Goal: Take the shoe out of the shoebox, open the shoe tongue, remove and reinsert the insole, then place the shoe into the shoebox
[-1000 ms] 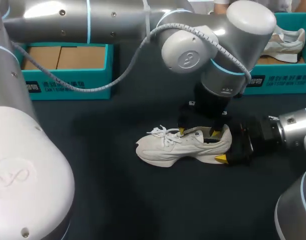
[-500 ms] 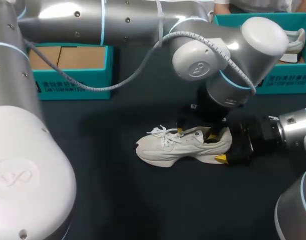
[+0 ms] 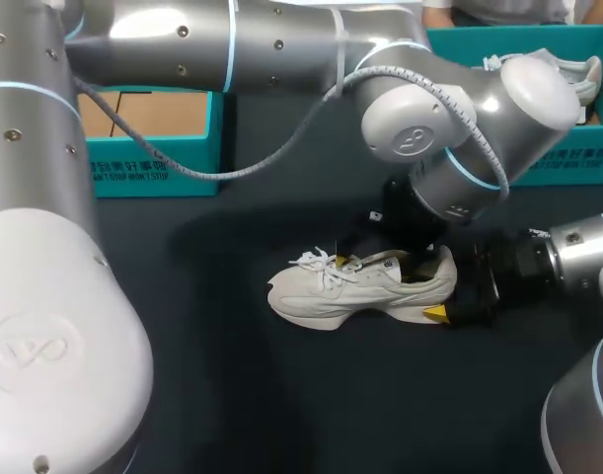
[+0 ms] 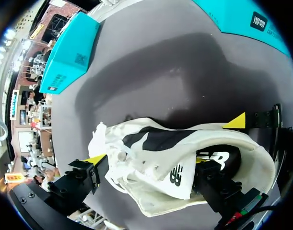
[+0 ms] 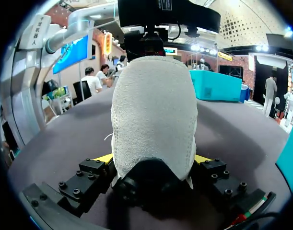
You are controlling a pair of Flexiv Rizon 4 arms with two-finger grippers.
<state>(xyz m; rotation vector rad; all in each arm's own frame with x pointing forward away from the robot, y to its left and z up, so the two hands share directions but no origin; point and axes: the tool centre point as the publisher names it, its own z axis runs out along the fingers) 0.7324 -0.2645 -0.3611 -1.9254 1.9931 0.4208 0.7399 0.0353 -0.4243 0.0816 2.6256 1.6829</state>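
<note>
Dark desk [image 3: 232, 395]. Left arm [image 3: 281, 39] comes in from the left along the far edge and bends down over the middle. Right arm [image 3: 577, 257] comes in low from the right edge.

Two teal boxes at the far edge: left box [image 3: 153, 168] toward the far left corner, cardboard floor showing inside. Right box [image 3: 567, 163] toward the far right corner, with a second shoe [image 3: 589, 74] in it, partly hidden by the left arm.

White shoe [image 3: 331, 296] stands upright on its sole near the desk's middle, out of both boxes. Toe points to the left edge, heel to the right edge. Laces [image 3: 316, 262] loose on top.

Left hand [image 4: 147, 160] sits above the shoe's opening, fingers spread wide. One tip is inside the dark opening, the other just outside by the laces, with the tongue area between them. Not clamped on anything that shows.

Right hand [image 5: 153, 160] is at the heel, low on the desk. One finger on each side of the heel, both pressed against it, so it grips the shoe there.
</note>
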